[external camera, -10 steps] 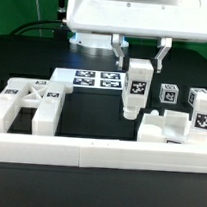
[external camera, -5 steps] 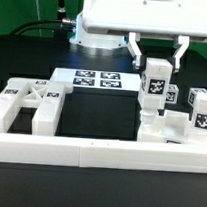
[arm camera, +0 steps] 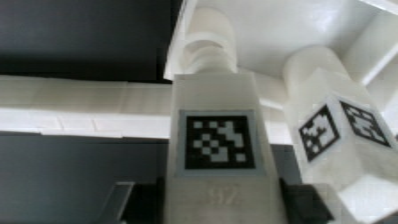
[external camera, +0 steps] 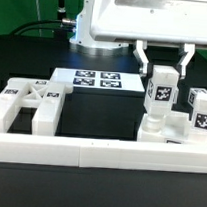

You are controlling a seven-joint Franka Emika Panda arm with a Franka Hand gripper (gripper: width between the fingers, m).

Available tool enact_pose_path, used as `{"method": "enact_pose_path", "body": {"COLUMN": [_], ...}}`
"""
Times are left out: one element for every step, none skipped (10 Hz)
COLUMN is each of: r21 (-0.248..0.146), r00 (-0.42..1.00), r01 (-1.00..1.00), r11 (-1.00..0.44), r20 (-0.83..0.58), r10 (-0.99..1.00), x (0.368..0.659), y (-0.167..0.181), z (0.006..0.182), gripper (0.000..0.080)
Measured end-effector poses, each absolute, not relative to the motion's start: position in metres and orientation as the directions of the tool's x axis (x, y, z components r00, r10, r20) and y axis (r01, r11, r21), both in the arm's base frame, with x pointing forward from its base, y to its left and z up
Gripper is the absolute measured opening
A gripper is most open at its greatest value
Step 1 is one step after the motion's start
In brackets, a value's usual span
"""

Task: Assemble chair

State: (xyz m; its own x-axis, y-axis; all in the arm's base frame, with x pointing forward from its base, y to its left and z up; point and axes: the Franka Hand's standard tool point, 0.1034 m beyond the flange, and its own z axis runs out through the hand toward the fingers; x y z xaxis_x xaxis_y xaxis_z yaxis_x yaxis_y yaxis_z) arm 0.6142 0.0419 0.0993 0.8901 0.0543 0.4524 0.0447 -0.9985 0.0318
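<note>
My gripper (external camera: pixel 162 64) is shut on an upright white square post (external camera: pixel 159 95) with a tag on its face. It holds the post over the cluster of white chair pieces (external camera: pixel 182 130) at the exterior view's right. The post's lower end touches or hovers just over a low piece there; I cannot tell which. The wrist view shows the tagged post (arm camera: pixel 221 120) between my dark fingers (arm camera: pixel 150 205), with another tagged piece (arm camera: pixel 342 125) beside it. The flat X-braced panel (external camera: pixel 27 99) lies at the exterior view's left.
The marker board (external camera: pixel 98 81) lies flat at the back centre. A long low white border rail (external camera: pixel 98 154) runs across the front. A tagged white post (external camera: pixel 203 111) stands at the far right. Black table surface lies between panel and cluster.
My gripper has carried the post toward the exterior view's right, from near the marker board to over the right cluster of pieces. Nothing else moved.
</note>
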Motion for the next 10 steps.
{"method": "enact_pose_path", "body": {"r21": [0.032,0.033,0.036,0.038,0.039,0.042,0.047,0.05,0.049,0.049], "r00": [0.892,0.893,0.893,0.894,0.895,0.893,0.882,0.875,0.875,0.875], "r01": [0.046,0.047,0.049,0.051,0.053,0.054,0.056,0.056,0.056,0.056], "r11": [-0.998,-0.998,-0.998,-0.998,-0.998,-0.998,-0.997,-0.997,-0.997,-0.997], "r20": [0.449,0.447,0.446,0.444,0.441,0.445,0.466,0.479,0.478,0.478], "r10": [0.055,0.057,0.06,0.063,0.065,0.067,0.071,0.073,0.073,0.073], "x": [0.613,0.613,0.612,0.612,0.61,0.609,0.61,0.611,0.611,0.611], "y": [0.042,0.042,0.041,0.04,0.041,0.041,0.042,0.042,0.042,0.042], "z": [0.097,0.096,0.095,0.094,0.089,0.084,0.081,0.081,0.081,0.081], "gripper": [0.0287,0.0287,0.0287,0.0287,0.0287,0.0287,0.0287,0.0287,0.0302,0.0302]}}
